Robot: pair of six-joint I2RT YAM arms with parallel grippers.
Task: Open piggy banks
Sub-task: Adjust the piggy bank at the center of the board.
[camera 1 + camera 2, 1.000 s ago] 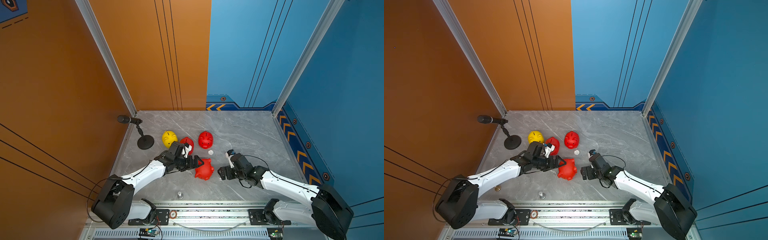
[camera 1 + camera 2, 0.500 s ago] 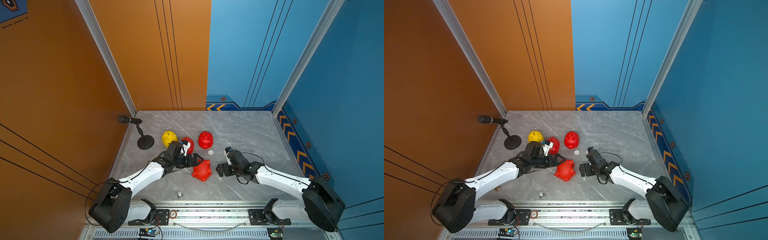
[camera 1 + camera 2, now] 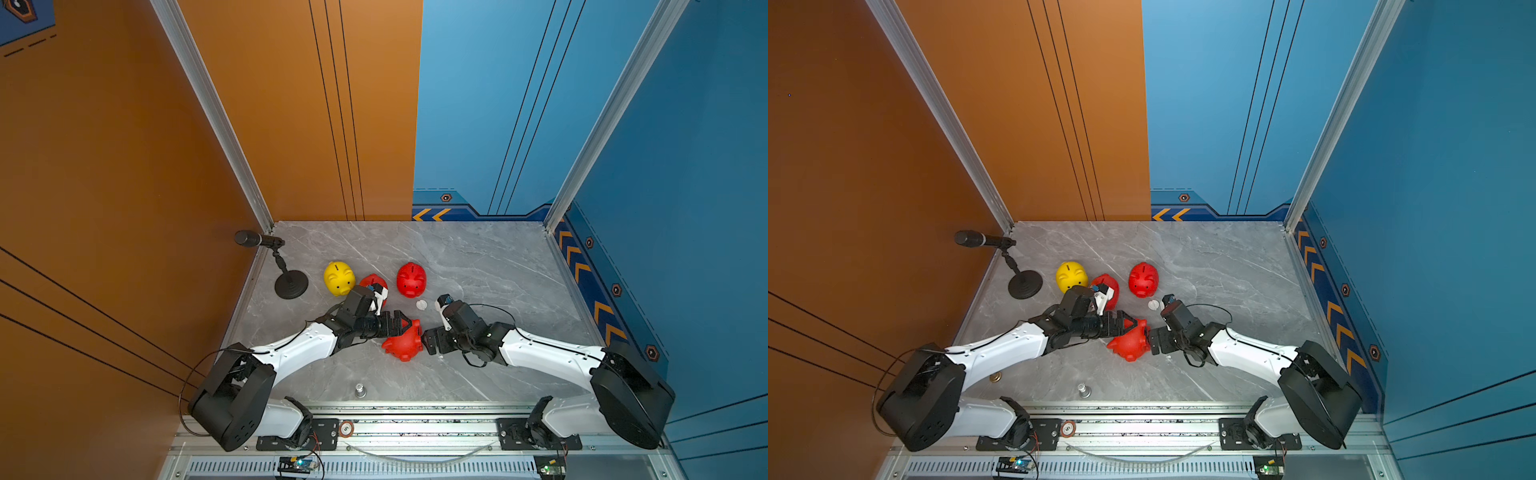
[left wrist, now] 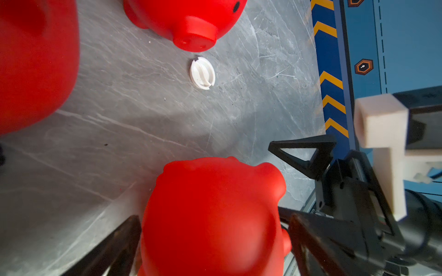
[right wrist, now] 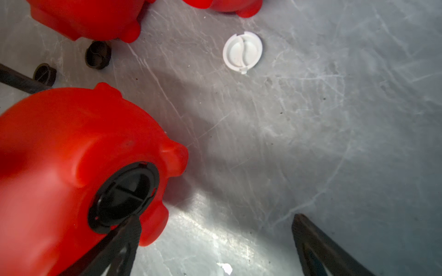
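Grey marbled table [image 3: 478, 266] floors an orange-and-blue booth, and the change over the last second is on the right. The right gripper [image 3: 428, 341] has crossed a short gap and now sits against the underside of the tipped red piggy bank [image 3: 405, 347]. That bank has barely shifted and lies on its side between the table's centre and its front edge. I read this as the approach ending and the plug-pulling beginning. With a white plug disc [image 5: 242, 51] and 2 black plug discs [image 5: 98, 55] lying loose, this is probably the last bank to open. The left gripper [image 3: 400, 326] straddles the bank from the table's left-edge side. In the left wrist view its fingers [image 4: 119, 241] bear on both flanks, so it clasps the body wide, belly turned toward the other arm. The right gripper's fingers are spread fully and hold nothing. In the right wrist view 1 fingertip [image 5: 130, 227] touches the rim of the black plug [image 5: 124, 193], which is seated in the belly, while the other stands well apart over bare table. So the plug lies beside 1 finger, not between the 2, and the jaws likely need recentring before closing. The yellow piggy bank [image 3: 339, 277], the half-hidden red piggy bank [image 3: 371, 281] and the rear red piggy bank [image 3: 411, 279] stand further back.
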